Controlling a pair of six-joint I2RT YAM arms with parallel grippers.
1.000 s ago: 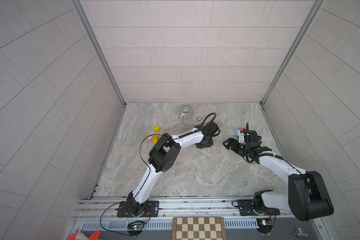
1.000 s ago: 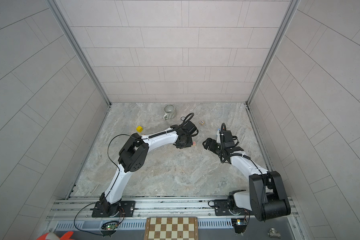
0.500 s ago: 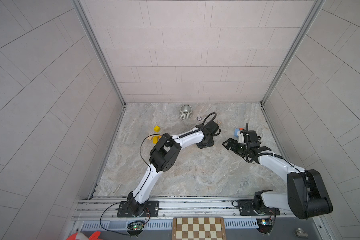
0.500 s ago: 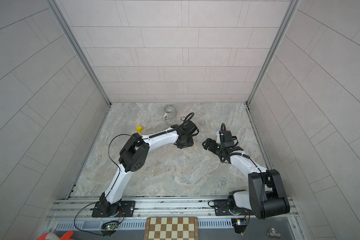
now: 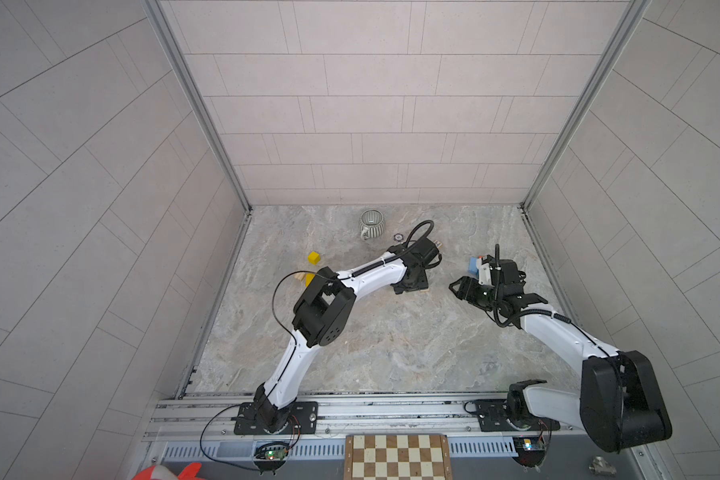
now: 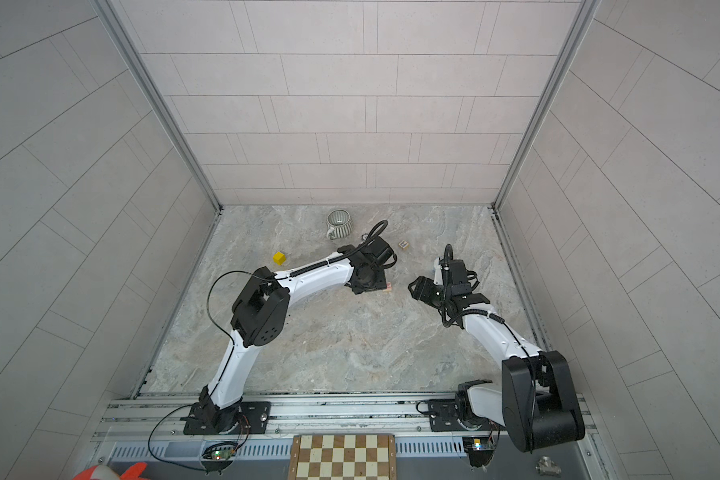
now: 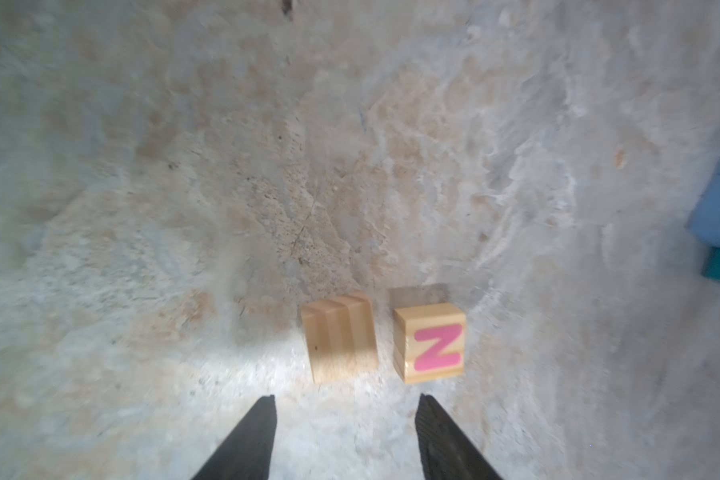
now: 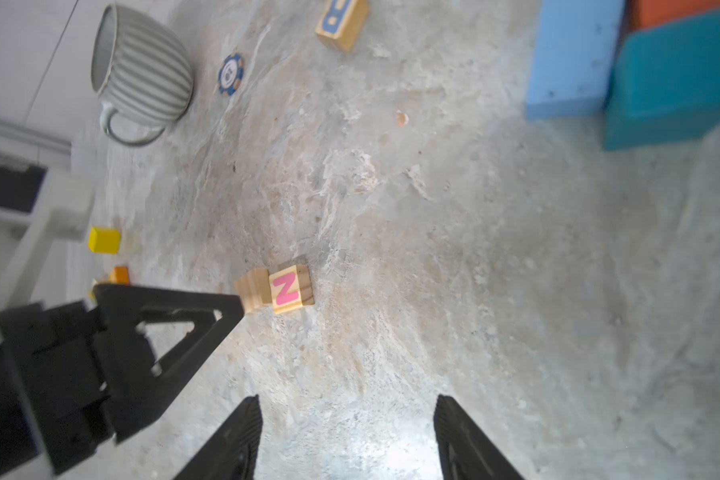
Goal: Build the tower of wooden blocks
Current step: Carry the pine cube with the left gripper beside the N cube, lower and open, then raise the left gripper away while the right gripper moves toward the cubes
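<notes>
Left wrist view showed your left end effector [image 7: 346,399] open, just short of the plain cube [image 7: 341,336] and Z cube [image 7: 433,343], side by side on the counter [image 7: 184,187]. Probably light, hard, smooth: pinch opposite flat faces. Your right end effector [image 8: 348,399] was open too.

1. Three wooden cubes: plain cube [image 7: 341,336], Z cube [image 7: 431,343], lettered cube [image 8: 341,20].
2. Two blue blocks: light block [image 8: 570,58], teal block [image 8: 674,83].
3. One yellow cube [image 8: 104,240].
4. One orange-red block [image 8: 674,12].
5. One cup [image 8: 142,70].
6. One poker chip [image 8: 230,75].
7. One chessboard [image 5: 395,455].
</notes>
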